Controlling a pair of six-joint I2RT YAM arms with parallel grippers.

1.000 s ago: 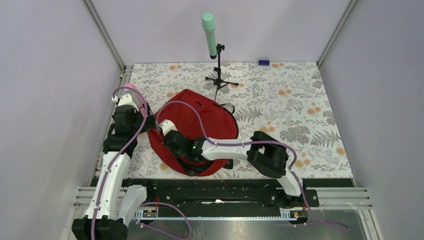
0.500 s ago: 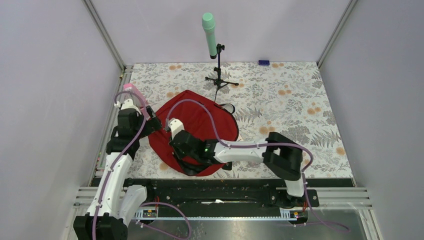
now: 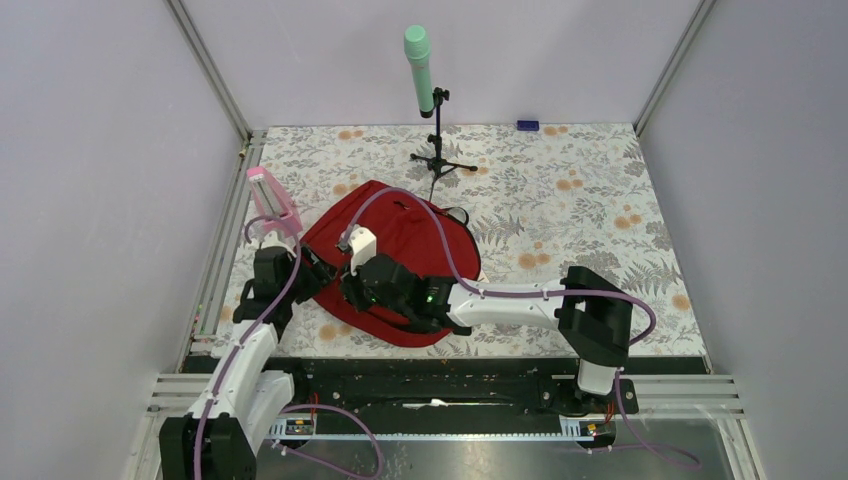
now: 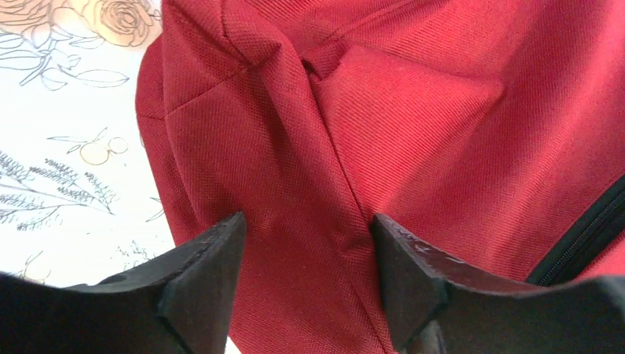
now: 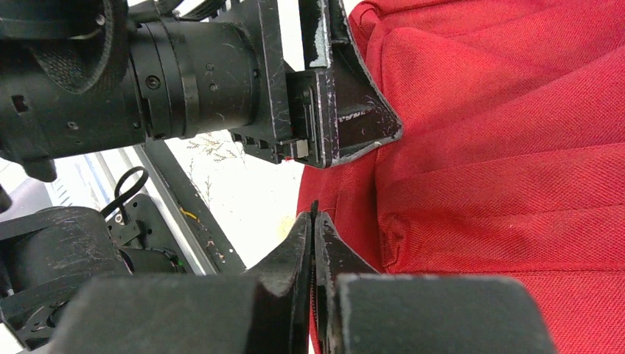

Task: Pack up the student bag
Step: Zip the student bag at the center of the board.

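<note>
Left pincer (image 4: 308, 221), jaws parted, straddled the bag's (image 4: 442, 110) bunched left edge; right pincer (image 5: 315, 214), clenched shut, sat just beside it.

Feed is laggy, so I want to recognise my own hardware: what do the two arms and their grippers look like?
The left arm and right arm have white links, black joints and a lilac cable running alongside. The right arm shows a small green light. The left gripper and right gripper are black, with wedge-shaped, scuffed fingers.
</note>
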